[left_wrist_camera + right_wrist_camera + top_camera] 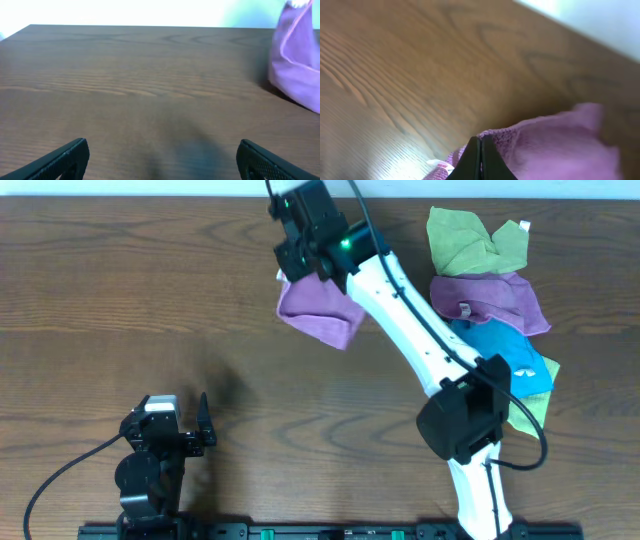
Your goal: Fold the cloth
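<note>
Right gripper pinched on edge of cloth, bunched at far bench centre; left gripper open, idle; cloth looks light, limp, best held by corners

right arm: white links, black joints, green led | left arm: black, cabled

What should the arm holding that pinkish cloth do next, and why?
Probably carry the cloth toward the bare middle of the table and lower it to spread flat. The right gripper is shut on its edge and it hangs bunched, while the left gripper waits open.
</note>
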Controlling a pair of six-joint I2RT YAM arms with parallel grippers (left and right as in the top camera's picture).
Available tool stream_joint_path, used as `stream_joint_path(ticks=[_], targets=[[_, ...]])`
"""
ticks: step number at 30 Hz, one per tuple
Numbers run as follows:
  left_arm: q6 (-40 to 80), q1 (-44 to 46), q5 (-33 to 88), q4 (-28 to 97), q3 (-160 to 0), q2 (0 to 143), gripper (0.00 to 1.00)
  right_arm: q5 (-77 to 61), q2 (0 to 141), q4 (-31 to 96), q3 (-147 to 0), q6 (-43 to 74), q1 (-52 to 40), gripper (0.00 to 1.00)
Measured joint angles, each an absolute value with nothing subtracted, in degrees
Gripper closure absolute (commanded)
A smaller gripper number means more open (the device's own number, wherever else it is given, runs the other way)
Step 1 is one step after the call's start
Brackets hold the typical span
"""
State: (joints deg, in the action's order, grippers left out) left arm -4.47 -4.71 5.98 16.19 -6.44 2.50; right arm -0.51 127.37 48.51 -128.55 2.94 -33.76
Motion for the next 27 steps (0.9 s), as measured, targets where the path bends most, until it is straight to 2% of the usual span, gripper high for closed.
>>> stream_joint_path(ticks=[5,10,18,23,27], targets=[[-4.5,-4.7,6.0,16.2,-6.4,2.5,0.05,-0.5,127.4,51.5,-132.5,2.0,-33.8,0.99],[-4.5,-4.7,6.0,16.2,-6.4,2.5,0.05,2.0,127.4,62.3,-137.4,1.2,-33.8,0.99],[-4.5,-4.7,6.0,16.2,-6.4,2.5,0.05,22.2,127.4,76.6,-143.5,3.5,-33.2,0.99],[-4.5,-4.7,6.0,16.2,-6.4,2.5,0.05,33.5,127.4,77.3,-143.6,8.3,-31.6,0.99],[-4.5,-4.7,6.0,16.2,-6.4,2.5,0.05,30.2,127.4,74.7,-143.6,9.4,-30.9,0.99]])
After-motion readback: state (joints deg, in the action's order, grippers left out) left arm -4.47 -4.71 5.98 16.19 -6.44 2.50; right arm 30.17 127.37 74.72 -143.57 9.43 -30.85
